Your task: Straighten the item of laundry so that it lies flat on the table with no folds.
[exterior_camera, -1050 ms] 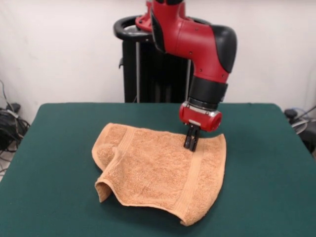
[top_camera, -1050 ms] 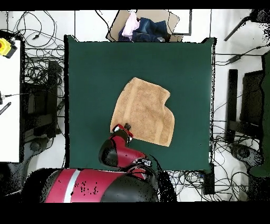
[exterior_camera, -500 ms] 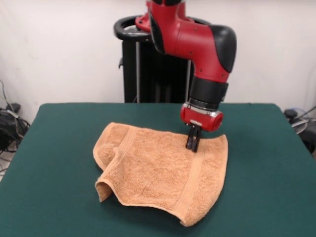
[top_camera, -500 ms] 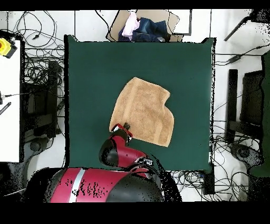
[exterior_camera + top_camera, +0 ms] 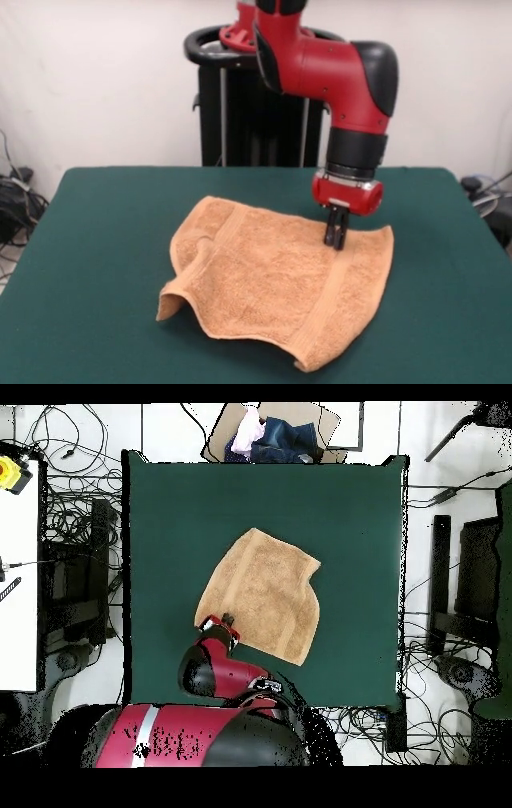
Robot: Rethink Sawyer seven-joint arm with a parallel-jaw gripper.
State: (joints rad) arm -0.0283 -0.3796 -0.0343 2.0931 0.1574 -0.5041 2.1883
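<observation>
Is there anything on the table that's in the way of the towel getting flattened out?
Nothing visible. The claw is already down at the towel, and the green table around it is bare on every side.

Claw point(image 5: 336, 238) and towel point(image 5: 280, 276) corner — further right — towel flatter

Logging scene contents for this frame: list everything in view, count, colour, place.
orange-tan terry cloth towel: 1, orange-tan, mid-table, mostly spread, one corner curled up at the front view's left.
dark green felt-topped table: 1, dark green, under the towel.
cardboard box of clothes: 1, brown box, pink and dark blue cloth inside, off the table's top edge in the overhead view.
cables: many, black, on the floor around the table.
black pedestal: 1, black, behind the table.
red and black arm: 1, above the towel.
gripper: 1, black, shut on the towel's far edge.
</observation>
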